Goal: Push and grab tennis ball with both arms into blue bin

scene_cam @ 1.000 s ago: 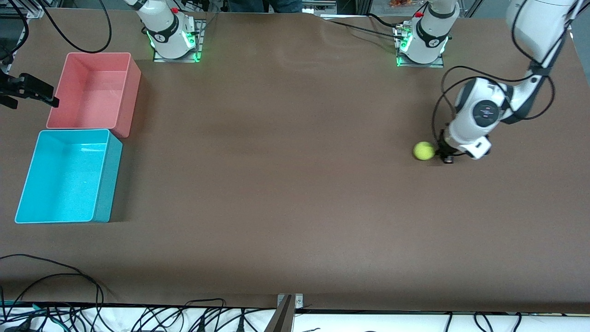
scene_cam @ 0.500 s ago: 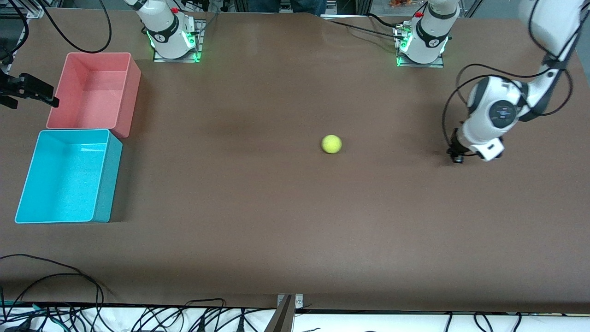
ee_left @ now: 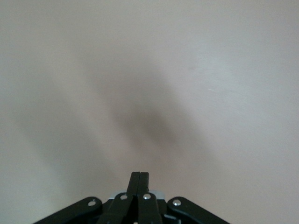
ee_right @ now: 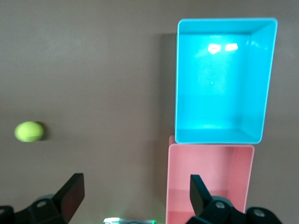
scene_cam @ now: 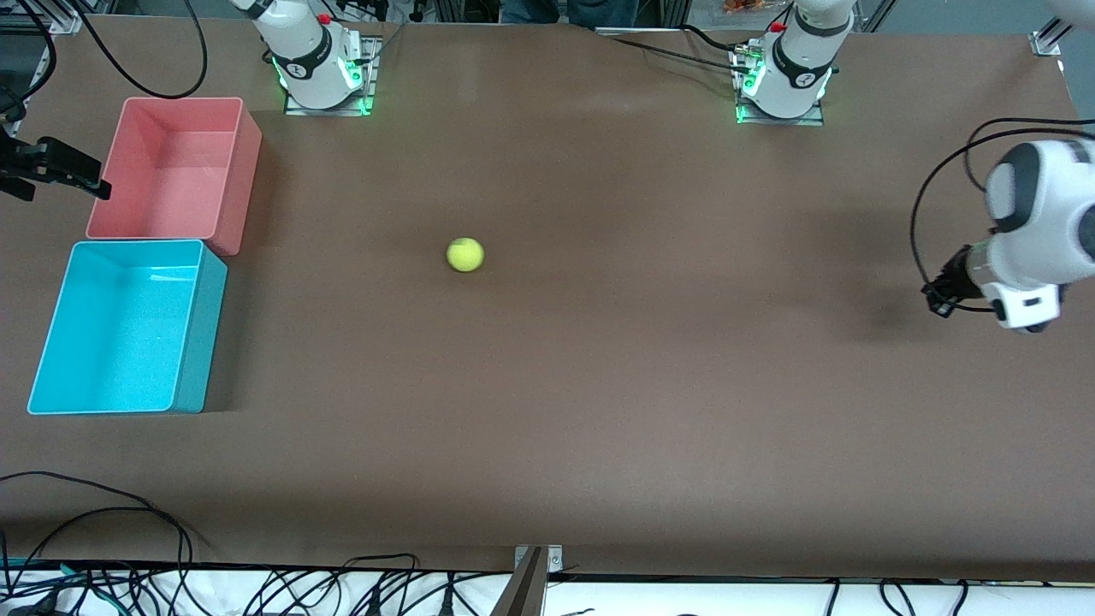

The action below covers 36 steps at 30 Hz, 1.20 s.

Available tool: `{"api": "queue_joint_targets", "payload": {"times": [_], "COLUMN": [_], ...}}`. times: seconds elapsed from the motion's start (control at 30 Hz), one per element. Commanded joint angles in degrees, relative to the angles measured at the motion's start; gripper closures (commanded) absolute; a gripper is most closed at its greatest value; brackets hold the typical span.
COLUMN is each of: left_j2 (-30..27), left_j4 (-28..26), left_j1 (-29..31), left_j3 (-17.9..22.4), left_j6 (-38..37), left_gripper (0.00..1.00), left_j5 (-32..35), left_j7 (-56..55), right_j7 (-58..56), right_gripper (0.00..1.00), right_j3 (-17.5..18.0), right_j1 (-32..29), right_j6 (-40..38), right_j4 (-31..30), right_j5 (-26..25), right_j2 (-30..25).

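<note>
The tennis ball (scene_cam: 465, 255) lies on the brown table about midway between the two arms' ends, level with the gap between the bins; it also shows as the tennis ball (ee_right: 29, 131) in the right wrist view. The blue bin (scene_cam: 201, 334) stands empty at the right arm's end, seen from above as the blue bin (ee_right: 223, 79). My left gripper (scene_cam: 938, 301) is raised over the table at the left arm's end, well away from the ball, its fingers (ee_left: 139, 179) shut on nothing. My right gripper (ee_right: 135, 196) is open, high above the table beside the pink bin.
A pink-red bin (scene_cam: 244, 171) stands empty against the blue bin, farther from the front camera; the right wrist view shows the pink-red bin (ee_right: 210, 186) too. My right gripper (scene_cam: 56, 167) sticks in at the table's edge beside it. Cables (scene_cam: 128, 513) lie along the near edge.
The ball has rolled from beside the left gripper across the table toward the right arm's end. The left gripper has drawn back toward the table's edge at its own end.
</note>
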Motion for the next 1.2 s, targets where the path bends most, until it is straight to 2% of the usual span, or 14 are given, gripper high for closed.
{"api": "queue_joint_targets", "payload": {"times": [0.0,0.37,0.43,0.53,0.7,0.9,0.93,0.97,1.0,1.03,1.07,1.17], "left_j2": [0.2,0.11,0.11,0.11,0.11,0.11,0.11,0.11,0.11,0.11,0.11,0.11], "left_j4": [11.14,22.83,24.85,26.87,30.04,31.36,31.36,31.36,31.36,31.36,31.36,31.36], "left_j1": [-0.24,-0.86,-0.86,-0.86,-0.86,-0.86,-0.86,-0.86,-0.86,-0.86,-0.86,-0.86], "left_j3": [-0.09,-2.9,-4.04,-5.62,-8.7,-11.43,-11.6,-11.69,-11.78,-11.69,-11.69,-11.6], "left_j6": [-10.59,-21.14,-22.99,-25.18,-28.97,-32.04,-32.31,-32.4,-32.4,-32.4,-32.4,-32.31], "left_gripper": [1.0,1.0,0.92,0.89,0.76,0.61,0.58,0.51,0.35,0.03,0.0,0.0], "left_j5": [-3.64,-3.73,-3.73,-3.73,-3.73,-3.64,-3.64,-3.64,-3.64,-3.64,-3.64,-3.73], "left_j7": [13.96,32.68,35.41,38.14,39.37,40.69,40.78,41.13,41.31,41.31,41.48,41.13], "right_j7": [6.4,8.25,8.25,8.25,8.25,8.08,8.16,8.08,7.9,7.73,7.73,7.55], "right_gripper": [0.0,0.0,0.0,0.0,0.0,0.0,0.0,0.0,0.0,0.0,0.0,0.0], "right_j3": [2.65,7.31,7.31,7.31,7.31,7.23,7.23,7.23,7.23,7.23,7.23,7.23], "right_j1": [0.46,1.08,1.87,2.57,3.19,3.19,3.19,3.19,3.19,3.19,3.19,3.19], "right_j6": [-1.52,1.38,2.43,4.54,5.87,6.22,6.31,6.31,6.31,6.57,6.92,8.23], "right_j4": [-1.46,-6.82,-9.1,-12.18,-15.7,-19.39,-20.09,-20.88,-21.59,-22.38,-23.17,-25.81], "right_j5": [-0.21,0.31,0.57,0.66,0.66,0.58,0.58,0.58,0.58,0.58,0.58,0.4], "right_j2": [0.46,4.59,5.47,5.47,5.47,5.47,5.47,5.47,5.47,5.56,5.56,5.56]}}
